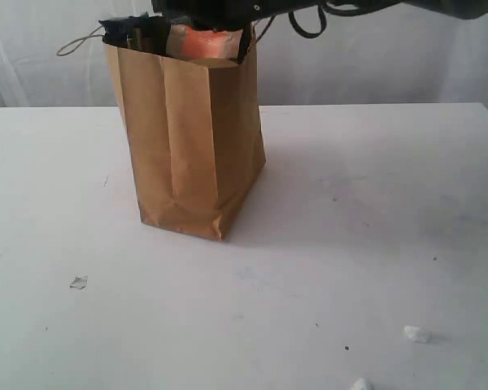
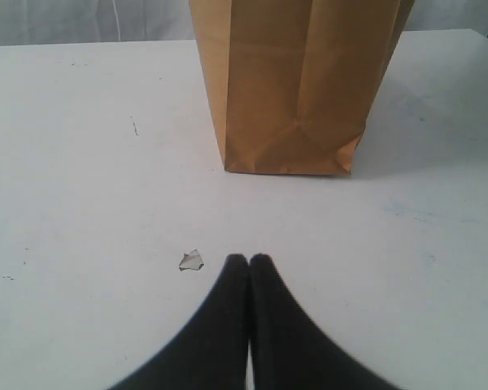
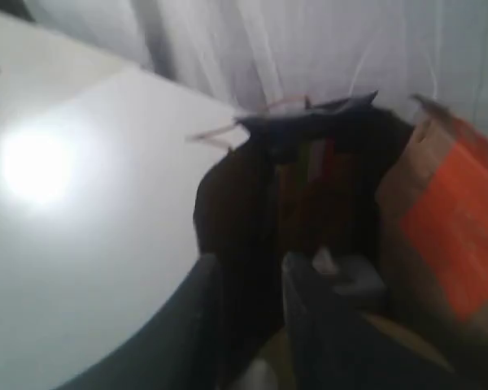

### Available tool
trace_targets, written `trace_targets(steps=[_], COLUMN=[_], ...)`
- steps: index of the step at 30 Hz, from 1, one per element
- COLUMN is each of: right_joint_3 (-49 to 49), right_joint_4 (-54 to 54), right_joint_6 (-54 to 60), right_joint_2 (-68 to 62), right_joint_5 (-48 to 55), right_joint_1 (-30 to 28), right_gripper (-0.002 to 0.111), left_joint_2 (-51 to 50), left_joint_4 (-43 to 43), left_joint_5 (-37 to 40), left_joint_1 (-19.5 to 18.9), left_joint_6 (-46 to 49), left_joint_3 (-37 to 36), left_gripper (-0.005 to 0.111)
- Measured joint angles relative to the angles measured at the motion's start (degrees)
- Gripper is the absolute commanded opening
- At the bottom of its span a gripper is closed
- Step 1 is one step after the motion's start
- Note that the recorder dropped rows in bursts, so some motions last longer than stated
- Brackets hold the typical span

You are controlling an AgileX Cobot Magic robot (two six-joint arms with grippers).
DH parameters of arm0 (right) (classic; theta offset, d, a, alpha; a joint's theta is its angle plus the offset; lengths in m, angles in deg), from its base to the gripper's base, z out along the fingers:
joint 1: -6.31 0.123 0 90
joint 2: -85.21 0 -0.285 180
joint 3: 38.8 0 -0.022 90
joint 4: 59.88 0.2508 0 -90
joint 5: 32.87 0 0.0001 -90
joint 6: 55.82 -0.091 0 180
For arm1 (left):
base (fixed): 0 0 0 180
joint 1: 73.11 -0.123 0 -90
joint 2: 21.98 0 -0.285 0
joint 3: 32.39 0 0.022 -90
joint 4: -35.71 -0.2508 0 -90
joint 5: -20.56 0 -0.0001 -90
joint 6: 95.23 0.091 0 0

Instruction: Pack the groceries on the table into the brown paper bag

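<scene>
The wide white counter [image 1: 374,203] is flat and matte, marked with faint dark specks and a few dull scuffs. A tall brown paper bag [image 1: 191,138] stands upright on it, left of the middle, its folded base flat on the surface. A small pale scrap [image 1: 79,282] lies near the front left, well apart from the bag. A white crumb [image 1: 416,333] lies at the front right, with a second crumb [image 1: 359,384] near it at the picture's lower edge

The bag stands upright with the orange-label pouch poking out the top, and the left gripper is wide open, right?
Not quite. The left wrist view shows the left gripper shut, its tips pressed together. The brown paper bag does stand upright, with the orange-label pouch poking out the top.
</scene>
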Motion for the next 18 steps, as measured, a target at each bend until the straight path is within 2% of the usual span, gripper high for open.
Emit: trace_targets(steps=[4, 8, 15, 18], right_joint_3=[0.0, 0.0, 0.6, 1.0], right_joint_4=[-19.0, -36.9, -56.9, -62.0], right_joint_6=[-9.3, -19.0, -32.7, -36.1], right_joint_2=[3.0, 6.1, 10.8, 12.9], right_joint_5=[10.6, 16.9, 24.5, 25.3], right_joint_1=[0.1, 0.1, 0.6, -0.3], right_gripper=[0.000, 0.000, 0.000, 0.000], left_joint_2=[0.0, 0.0, 0.0, 0.0], left_joint_4=[0.0, 0.0, 0.0, 0.0], left_joint_5=[0.0, 0.0, 0.0, 0.0], left_joint_1=[0.0, 0.0, 0.0, 0.0], left_joint_6=[0.0, 0.0, 0.0, 0.0], left_joint_3=[0.0, 0.0, 0.0, 0.0], left_gripper=[0.000, 0.000, 0.000, 0.000])
